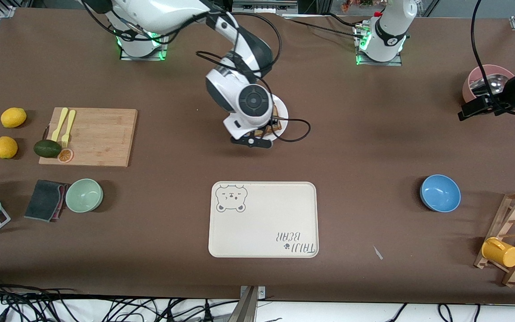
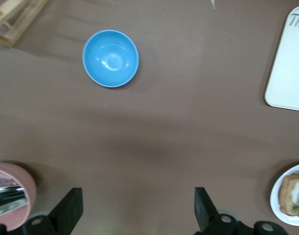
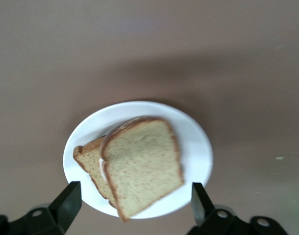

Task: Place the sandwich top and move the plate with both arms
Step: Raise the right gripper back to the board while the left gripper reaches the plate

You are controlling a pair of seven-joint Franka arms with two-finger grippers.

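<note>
Sandwich top (image 3: 143, 164) lay on the lower slice, skewed a little so that the lower slice's corner showed at one side, and both sat on the plate (image 3: 196, 147) in the middle of the desk (image 1: 373, 147), farther from the front camera than the bear tray (image 1: 264, 219). We saw the right pincer (image 3: 135, 205) hovering directly over the bread, its fingers spread wide on either side of the slice and grasping nothing, so we judged the placing done. The left pincer (image 2: 137, 208) hung released over bare desk toward the left arm's end, near the pink bowl (image 2: 12, 193), waiting well apart from the plate. For the two-arm move, we judged the right arm much the nearer, and the left arm had to travel toward the plate's rim first.
</note>
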